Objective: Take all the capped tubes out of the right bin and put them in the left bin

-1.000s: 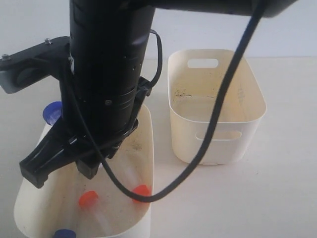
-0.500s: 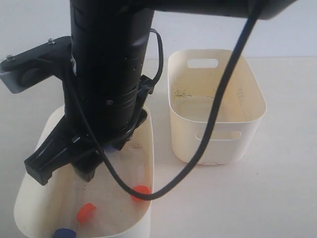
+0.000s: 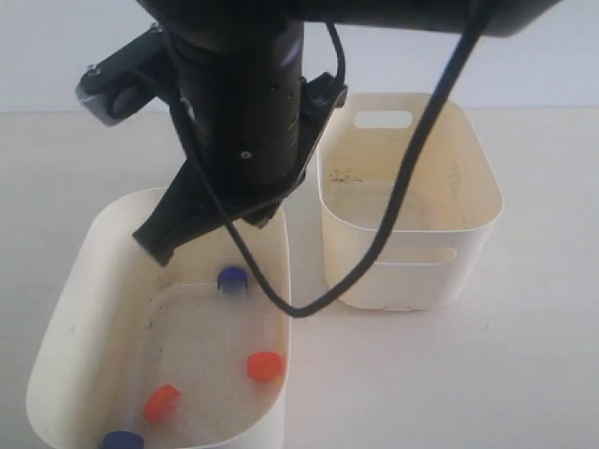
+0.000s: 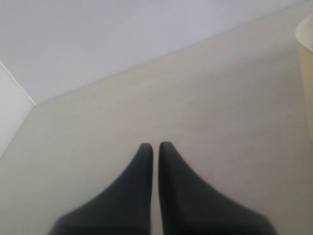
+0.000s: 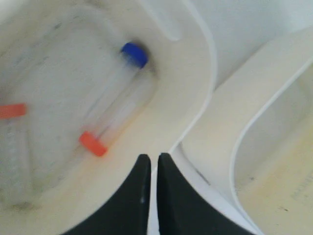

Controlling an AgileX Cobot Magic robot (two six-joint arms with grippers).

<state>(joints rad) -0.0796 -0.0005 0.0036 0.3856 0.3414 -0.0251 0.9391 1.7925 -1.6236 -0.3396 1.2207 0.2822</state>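
Note:
Four capped tubes lie in the left bin [image 3: 65, 309]: a blue-capped one [image 3: 231, 279] near its far end, two orange-capped ones [image 3: 265, 366] [image 3: 162, 403] and a second blue cap [image 3: 122, 440] at the near edge. My right gripper [image 3: 157, 248] hangs above that bin, shut and holding nothing. In the right wrist view its tips [image 5: 150, 157] sit over the bin's rim [image 5: 205, 73], with a blue-capped tube [image 5: 134, 54] and orange caps [image 5: 93, 143] [image 5: 12, 110] below. The right bin [image 3: 412, 187] holds no tubes. My left gripper [image 4: 152, 145] is shut over bare table.
The two bins stand side by side with a narrow gap. A black cable [image 3: 402, 206] from the arm droops across the right bin. In the left wrist view a cream bin edge [image 4: 305, 54] shows at one side. A white wall stands behind the table.
My right gripper has drawn back above the left bin. The blue-capped tube it carried now lies loose on the bin floor. One orange-capped tube has shifted slightly.

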